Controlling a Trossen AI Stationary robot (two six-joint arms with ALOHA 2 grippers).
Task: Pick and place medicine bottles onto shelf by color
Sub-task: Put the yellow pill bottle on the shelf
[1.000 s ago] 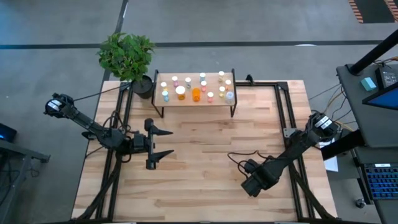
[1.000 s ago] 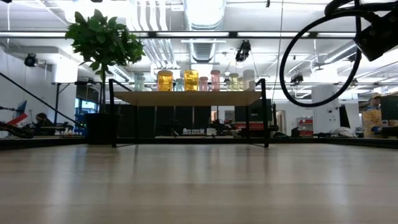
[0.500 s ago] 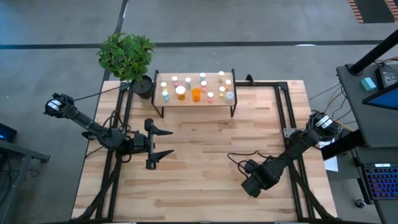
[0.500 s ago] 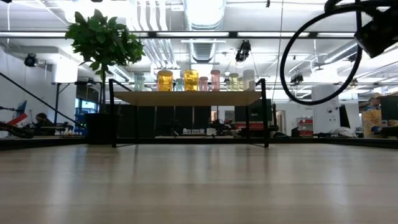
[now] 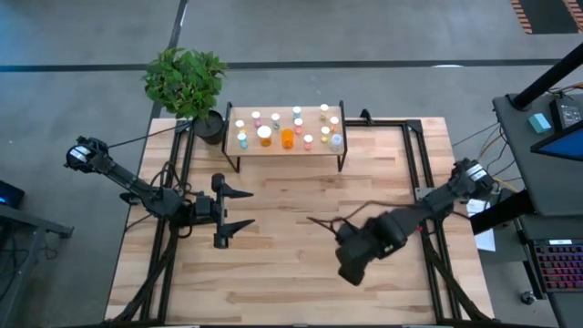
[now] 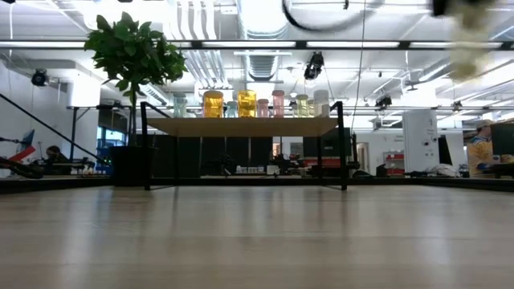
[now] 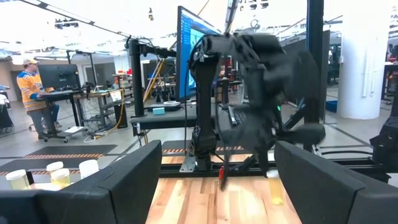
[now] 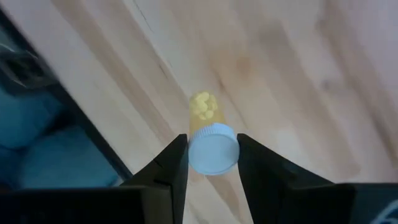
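Note:
The shelf [image 5: 282,151] stands at the table's far edge with several medicine bottles [image 5: 288,138] upright on its wood top; the low view shows them in a row [image 6: 213,103]. My right gripper [image 5: 351,260] hangs over the table's right middle, pointing steeply down, shut on a bottle with a pale bluish cap and yellow pills [image 8: 204,109]. My left gripper [image 5: 228,211] waits open at the table's left, level, fingers toward the right. My right gripper pinches the bottle's pale round cap [image 8: 212,155] between its two fingers, one on each side. The fingers come from above, pointing down. The bottle hangs below them, cap up and slightly tilted, lifted clear of the wooden table.
A potted plant [image 5: 185,80] stands at the shelf's left end. Black frame rails [image 5: 421,164] run along the table's left and right sides. A dark cable [image 5: 323,221] trails from the right gripper. Bare wood lies between the shelf and both grippers.
My right gripper has risen from the table's near right and swung toward the table's middle, tipping and rolling as it went; it is blurred now. In the low view it and its cable loop have climbed to the picture's top.

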